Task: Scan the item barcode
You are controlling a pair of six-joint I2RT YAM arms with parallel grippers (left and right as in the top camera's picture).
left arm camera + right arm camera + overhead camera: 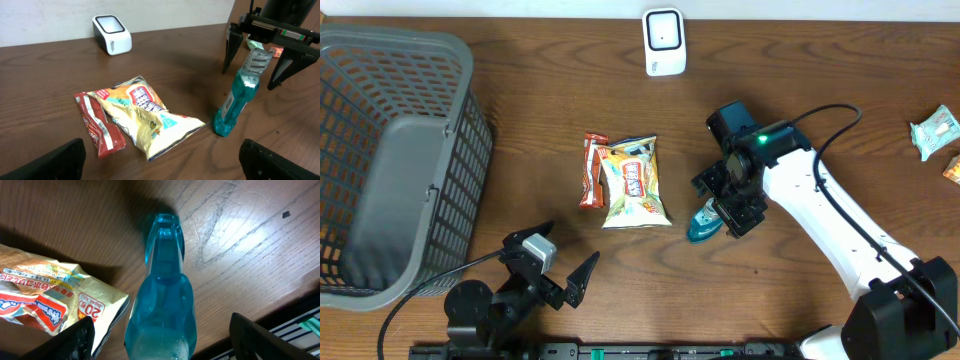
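Observation:
A teal mouthwash bottle point(703, 223) point(234, 102) point(162, 305) stands on the wooden table, leaning slightly. My right gripper point(735, 205) point(256, 60) point(160, 340) is open and straddles its upper part, with a gap on each side between fingers point(75, 340) and bottle. A yellow snack bag point(635, 182) point(145, 117) and a red bar wrapper point(592, 170) point(100, 127) lie left of the bottle. The white barcode scanner point(664, 42) point(112, 34) stands at the table's far edge. My left gripper point(565, 262) point(160, 165) hangs open near the front edge, holding nothing.
A grey mesh basket point(410, 45) fills the left side of the table. A pale green packet point(933, 132) and an orange item point(952, 170) lie at the far right edge. Bare wood lies between the snack bag and the scanner.

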